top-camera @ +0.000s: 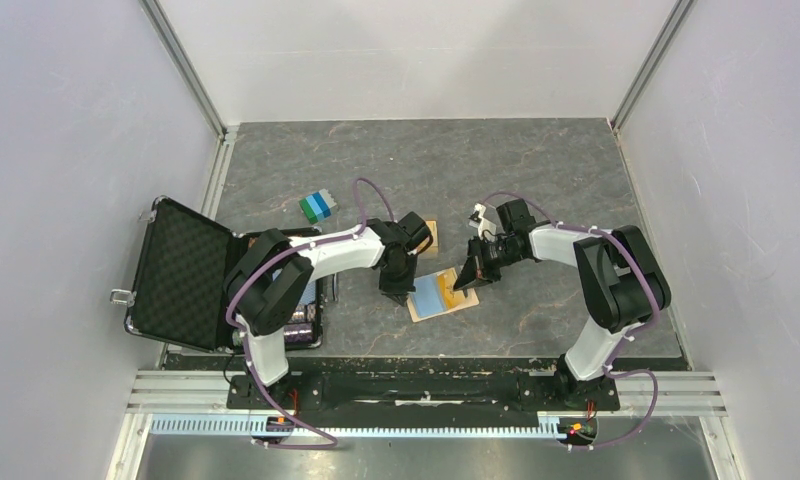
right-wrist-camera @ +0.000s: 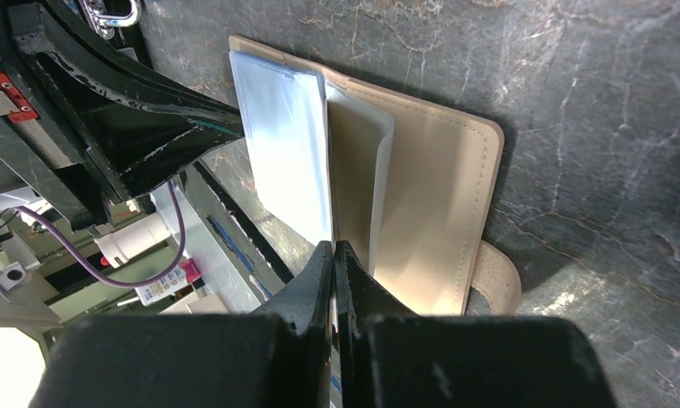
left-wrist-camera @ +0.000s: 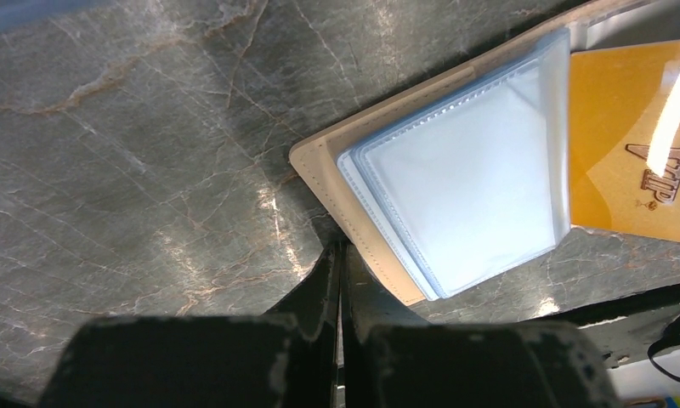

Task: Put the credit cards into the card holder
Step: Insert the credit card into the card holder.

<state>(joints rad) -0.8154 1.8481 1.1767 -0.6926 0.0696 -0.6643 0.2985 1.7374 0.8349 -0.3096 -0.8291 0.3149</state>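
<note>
Card holder [top-camera: 443, 297] lies open mid-desk [top-camera: 536, 180] between the arms. Its clear sleeves [left-wrist-camera: 464, 187] on the left look empty, with one orange card [left-wrist-camera: 617, 144] over the right half. Left pincer [left-wrist-camera: 340, 255] is closed at the holder's left edge, and the right pincer [right-wrist-camera: 333, 255] is closed at the sleeve edges, can't tell if it's nipping anything. I'd guess the card's thin, stiff and slick, so grab a short edge, and the sleeves look floppy.
</note>
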